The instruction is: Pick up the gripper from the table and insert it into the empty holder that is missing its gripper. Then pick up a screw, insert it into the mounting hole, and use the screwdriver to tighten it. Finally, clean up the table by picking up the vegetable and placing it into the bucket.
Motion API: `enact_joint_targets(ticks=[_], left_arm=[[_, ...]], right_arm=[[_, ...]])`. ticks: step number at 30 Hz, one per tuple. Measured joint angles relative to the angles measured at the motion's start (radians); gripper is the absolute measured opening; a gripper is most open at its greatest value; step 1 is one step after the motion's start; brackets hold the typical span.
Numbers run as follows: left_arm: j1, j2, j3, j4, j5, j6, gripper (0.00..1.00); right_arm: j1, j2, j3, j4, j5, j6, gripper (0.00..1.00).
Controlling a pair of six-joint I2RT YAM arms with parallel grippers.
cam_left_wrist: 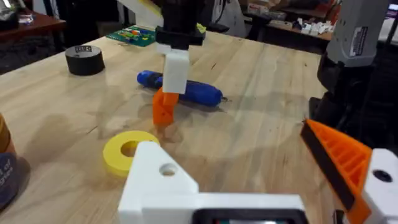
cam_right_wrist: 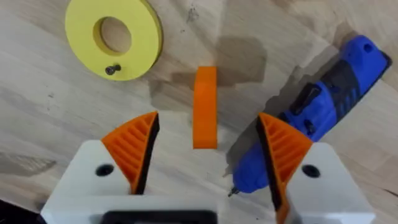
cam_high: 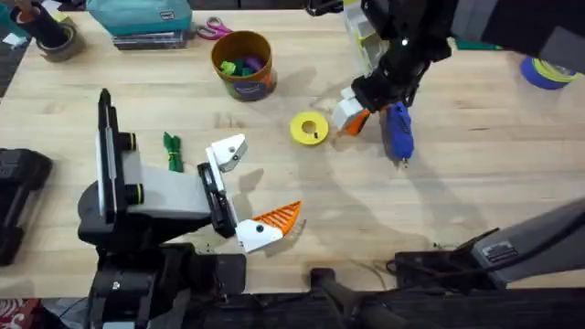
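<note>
I am lowering my spread right claw [cam_right_wrist: 205, 162] around the light, stiff orange wedge [cam_right_wrist: 204, 107], aiming for its flat sides.

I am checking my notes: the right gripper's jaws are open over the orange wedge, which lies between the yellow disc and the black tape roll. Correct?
Not quite: the orange wedge lies between the yellow disc and the blue screwdriver, not the black tape roll. The right wrist view shows it.
</note>
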Motion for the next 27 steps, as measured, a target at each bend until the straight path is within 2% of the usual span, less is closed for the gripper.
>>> enact_joint_targets(ticks=[4, 17, 21, 23, 24, 25, 27], left_arm=[[0.000, 0.000, 0.000, 0.000, 0.000, 0.000, 0.985], [0.000, 0.000, 0.000, 0.000, 0.000, 0.000, 0.985], [0.000, 0.000, 0.000, 0.000, 0.000, 0.000, 0.986], [0.000, 0.000, 0.000, 0.000, 0.000, 0.000, 0.985], [0.000, 0.000, 0.000, 0.000, 0.000, 0.000, 0.985], [0.000, 0.000, 0.000, 0.000, 0.000, 0.000, 0.986], [0.000, 0.000, 0.000, 0.000, 0.000, 0.000, 0.986]], right_arm=[[0.000, 0.012, 0.000, 0.001, 0.000, 0.000, 0.894], [0.000, 0.052, -0.005, 0.009, 0.000, 0.000, 0.611], [0.000, 0.052, -0.005, 0.010, 0.000, 0.001, 0.413], [0.000, 0.052, -0.005, 0.011, 0.000, 0.000, 0.222], [0.000, 0.052, -0.005, 0.013, 0.000, -0.001, 0.085], [0.000, 0.052, -0.005, 0.016, 0.000, 0.003, 0.031], [0.000, 0.052, -0.005, 0.018, 0.000, 0.004, 0.011]])
